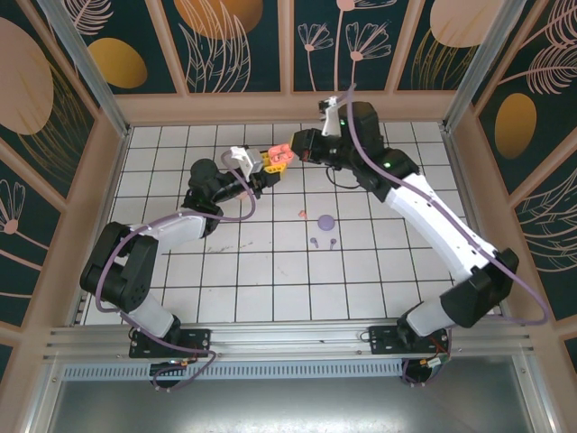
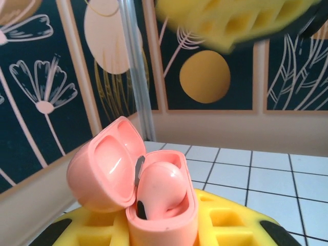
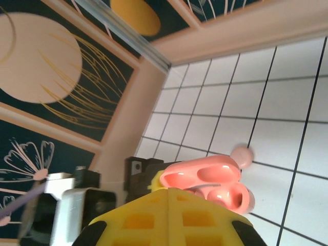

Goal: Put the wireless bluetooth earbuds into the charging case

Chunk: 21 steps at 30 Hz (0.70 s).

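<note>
Charging case (image 2: 128, 179) is held up off the tabletop (image 1: 225, 280), at about 12 o'clock from its centre; left gripper (image 1: 268, 163) is clamped on the case's base, one yellow pad on each side, with the lid swung open to 9 o'clock in the left wrist view; reads as a fixture hold, so the wells face the other arm and the case can't skate while a bud is pushed in; one pink earbud (image 2: 161, 184) already sits in a well; right gripper (image 3: 169, 205) hangs just above and beside the open case, pads pressed together with no gap showing; can't tell whether a bud is pinched between them; two purple earbuds (image 1: 314, 242) lie loose on the tabletop at 5 o'clock of the case, well apart from it, just below a round purple piece (image 1: 325, 220); small pink speck (image 1: 303, 213) at 9 o'clock of that piece, too small to name; my read: the pink pair is the step in hand; seating needs the stem lined up with the well, else the bud cocks on the rim or drops.
</note>
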Available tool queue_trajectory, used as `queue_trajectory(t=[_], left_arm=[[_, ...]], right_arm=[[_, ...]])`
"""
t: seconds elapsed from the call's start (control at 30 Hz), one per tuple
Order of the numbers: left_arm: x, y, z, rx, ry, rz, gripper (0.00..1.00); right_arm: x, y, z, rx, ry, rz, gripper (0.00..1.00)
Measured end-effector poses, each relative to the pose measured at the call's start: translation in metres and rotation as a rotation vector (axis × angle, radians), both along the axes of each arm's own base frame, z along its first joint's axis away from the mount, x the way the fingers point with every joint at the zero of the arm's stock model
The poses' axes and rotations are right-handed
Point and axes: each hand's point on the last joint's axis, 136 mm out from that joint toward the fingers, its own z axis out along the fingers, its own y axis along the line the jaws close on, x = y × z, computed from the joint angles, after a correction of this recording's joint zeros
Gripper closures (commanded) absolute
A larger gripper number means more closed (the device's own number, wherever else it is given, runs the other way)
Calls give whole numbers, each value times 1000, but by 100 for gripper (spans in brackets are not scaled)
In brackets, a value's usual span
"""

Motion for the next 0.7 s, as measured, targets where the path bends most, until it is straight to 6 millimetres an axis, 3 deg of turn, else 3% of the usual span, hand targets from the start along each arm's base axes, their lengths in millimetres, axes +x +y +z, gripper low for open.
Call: queue_trajectory(t=[0.13,0.23,0.33,0.43,0.7], left_arm=[[3,10,-5,-26,-4,72,100],[6,18,-6,-49,0,132,100],[4,30,-1,-80,-16,191,100],[2,42,9,-113,-34,238,100],[-6,68,23,-176,-48,310,100]], right_arm=[[-8,-29,18,20,-45,-62,98],[-1,-55,-4,-5,-13,-128,84],[13,-72,-57,-88,75,-185,62],[20,-77,-121,-207,186,-187,50],[25,-68,-241,-515,332,-55,44]])
